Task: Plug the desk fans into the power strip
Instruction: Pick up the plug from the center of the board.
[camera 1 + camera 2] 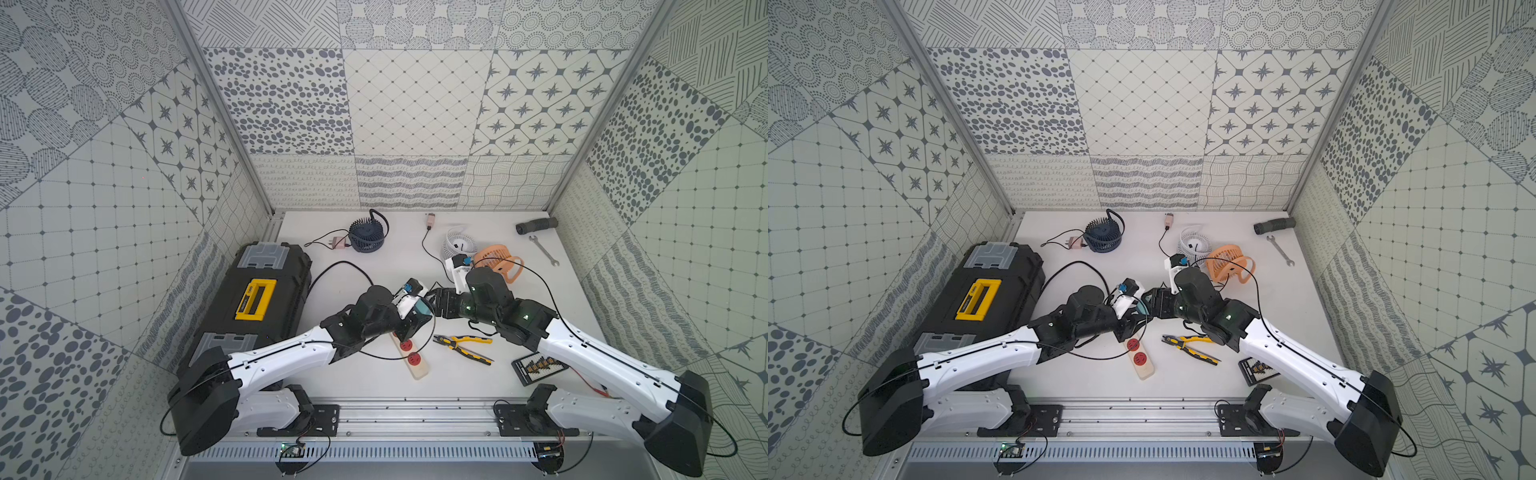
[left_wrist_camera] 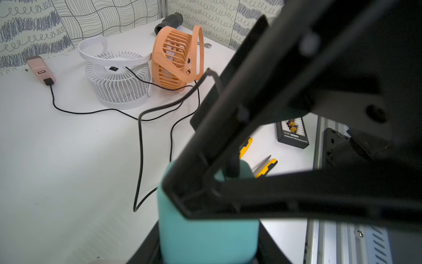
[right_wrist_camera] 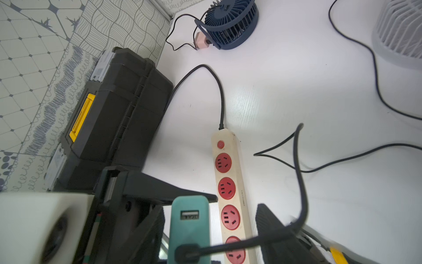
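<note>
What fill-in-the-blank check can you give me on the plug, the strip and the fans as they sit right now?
1. The left gripper holds a ____ charger block with a black cable plugged into it.
2. The power strip shows ____ round red sockets in a row.
3. The upright fan beside the white fan is ____.
4. The black toolbox has a ____ handle.
Missing words: teal; four; orange; yellow.
</note>
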Available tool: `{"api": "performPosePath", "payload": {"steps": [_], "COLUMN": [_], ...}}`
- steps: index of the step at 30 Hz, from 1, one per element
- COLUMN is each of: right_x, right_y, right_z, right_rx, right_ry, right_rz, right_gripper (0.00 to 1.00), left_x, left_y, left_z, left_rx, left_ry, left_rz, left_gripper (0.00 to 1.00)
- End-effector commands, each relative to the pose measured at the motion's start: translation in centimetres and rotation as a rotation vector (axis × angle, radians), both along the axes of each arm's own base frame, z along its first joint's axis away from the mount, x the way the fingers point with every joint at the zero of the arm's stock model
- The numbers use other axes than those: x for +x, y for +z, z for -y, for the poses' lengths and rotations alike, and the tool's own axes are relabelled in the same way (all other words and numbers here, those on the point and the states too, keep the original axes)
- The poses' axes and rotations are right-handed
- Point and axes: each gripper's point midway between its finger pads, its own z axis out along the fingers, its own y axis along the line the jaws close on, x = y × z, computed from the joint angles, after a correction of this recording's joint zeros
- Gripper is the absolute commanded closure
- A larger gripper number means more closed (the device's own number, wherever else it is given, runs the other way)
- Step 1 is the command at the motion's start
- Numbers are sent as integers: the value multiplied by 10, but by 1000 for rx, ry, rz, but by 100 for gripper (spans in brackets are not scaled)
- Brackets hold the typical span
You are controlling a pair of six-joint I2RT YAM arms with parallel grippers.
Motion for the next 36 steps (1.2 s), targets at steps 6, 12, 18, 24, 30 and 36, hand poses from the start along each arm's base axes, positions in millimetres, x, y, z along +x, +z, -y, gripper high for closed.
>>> {"api": "performPosePath", "payload": {"steps": [6, 12, 18, 24, 30, 36], "right_x": [-6, -4, -11, -17, -18, -19], "right_y": [7, 14, 6, 2, 7, 5], "right_z": [-13, -10, -16, -16, -17, -7], "right_rx": [76, 94, 104, 77, 76, 37], "right_ry": [61, 61, 118, 155, 175, 175], "right_rz": [-77, -73, -138, -159, -149, -85], "right_gripper": [40, 54, 61, 61, 72, 88], "left_x": [-3, -11, -13, -12, -10, -4], "left_y": [16, 12, 10, 10, 7, -3], "left_z": [11, 11, 9, 7, 5, -12], "left_rx": [-22, -2, 16, 22, 30, 22], "left_ry": [-107, -162, -166, -158, -139, 0], "left_rz": [125, 151, 163, 164, 155, 50], "left_gripper": [77, 77, 77, 77, 77, 43]}}
